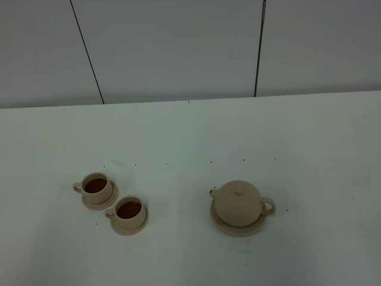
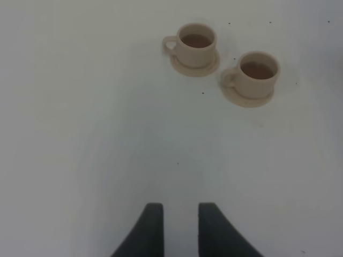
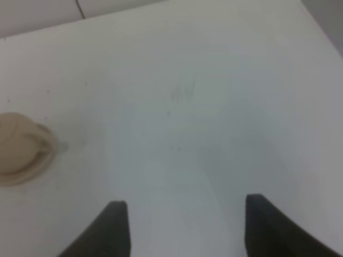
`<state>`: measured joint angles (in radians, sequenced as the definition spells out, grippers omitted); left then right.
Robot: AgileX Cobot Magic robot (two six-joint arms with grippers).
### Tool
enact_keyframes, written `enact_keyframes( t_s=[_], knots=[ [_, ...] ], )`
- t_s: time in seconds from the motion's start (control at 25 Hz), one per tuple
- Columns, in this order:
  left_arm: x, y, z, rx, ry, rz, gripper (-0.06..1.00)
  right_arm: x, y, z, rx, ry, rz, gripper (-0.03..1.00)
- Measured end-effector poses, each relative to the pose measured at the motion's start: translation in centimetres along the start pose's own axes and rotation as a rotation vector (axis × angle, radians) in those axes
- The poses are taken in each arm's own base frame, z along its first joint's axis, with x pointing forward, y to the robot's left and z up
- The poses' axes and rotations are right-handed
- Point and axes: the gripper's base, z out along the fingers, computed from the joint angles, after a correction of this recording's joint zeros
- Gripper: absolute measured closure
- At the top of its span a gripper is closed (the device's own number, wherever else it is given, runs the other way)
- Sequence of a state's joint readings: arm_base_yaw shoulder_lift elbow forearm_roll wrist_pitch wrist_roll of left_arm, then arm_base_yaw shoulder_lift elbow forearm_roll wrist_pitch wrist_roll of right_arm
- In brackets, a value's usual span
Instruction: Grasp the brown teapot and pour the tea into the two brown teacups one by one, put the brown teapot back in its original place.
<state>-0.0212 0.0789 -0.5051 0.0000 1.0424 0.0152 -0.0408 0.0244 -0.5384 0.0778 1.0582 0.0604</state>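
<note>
Teapot: sits upright on its saucer, lid on.
Cups: left of the teapot, well apart from it, each on a small saucer, both holding dark tea.
Left gripper: jaws a narrow gap apart, empty.
Right gripper: jaws wide, empty, near the teapot.

We see a wide white table filling the lower two thirds of the overhead frame, its surface matte and dotted with tiny dark specks. Behind it, across the top of the frame, stands a pale grey wall of flat panels, split by two thin dark seams. The light is soft and even, with only faint shadows.
</note>
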Motion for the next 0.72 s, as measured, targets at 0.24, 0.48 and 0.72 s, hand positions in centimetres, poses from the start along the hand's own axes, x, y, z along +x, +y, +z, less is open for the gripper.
enact_keyframes(
  t_s=[0.24,0.48,0.72],
  knots=[
    [0.0,0.0,0.0,0.0,0.0,0.0,0.71,0.41,-0.06,0.32,0.001,0.007,-0.022,0.5],
    [0.0,0.0,0.0,0.0,0.0,0.0,0.71,0.65,-0.11,0.62,0.001,0.018,-0.059,0.5],
    [0.0,0.0,0.0,0.0,0.0,0.0,0.71,0.96,-0.15,0.88,0.002,0.038,-0.064,0.5]
  ],
)
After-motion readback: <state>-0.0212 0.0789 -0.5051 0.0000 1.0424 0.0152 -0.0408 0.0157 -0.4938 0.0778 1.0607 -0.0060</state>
